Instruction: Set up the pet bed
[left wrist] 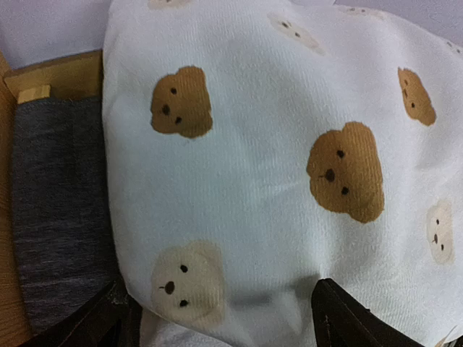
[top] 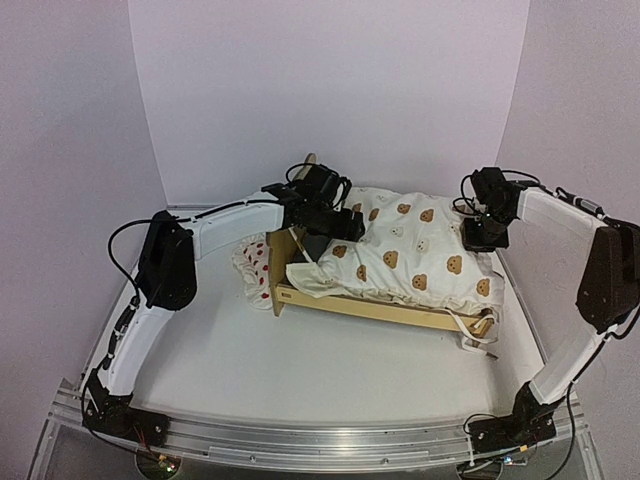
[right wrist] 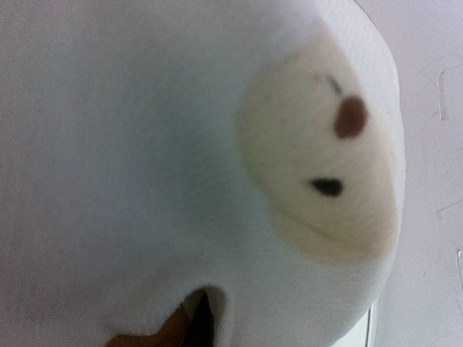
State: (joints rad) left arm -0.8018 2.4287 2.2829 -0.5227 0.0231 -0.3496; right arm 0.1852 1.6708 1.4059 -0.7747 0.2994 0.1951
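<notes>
Centrally on white table [top: 300,380] sat light plywood pet bed [top: 385,309] with bear-ear headboard. Cream bear-print cushion [top: 410,255] lay draped over it, leaving dark grey felt base [left wrist: 61,210] exposed at headboard end. Above cushion there, left tool [top: 350,228] stood open. At cushion's far right corner, right tool [top: 487,236] was closed; grip on fabric unclear. Small white strawberry pillow [top: 255,268] lay outside bed, just beside headboard.

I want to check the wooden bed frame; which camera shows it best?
Top external: the pet bed shows its headboard and near rail. Left wrist catches mostly the cushion, plus the bed's grey felt base and a wood corner. Right wrist: just the cushion.
</notes>
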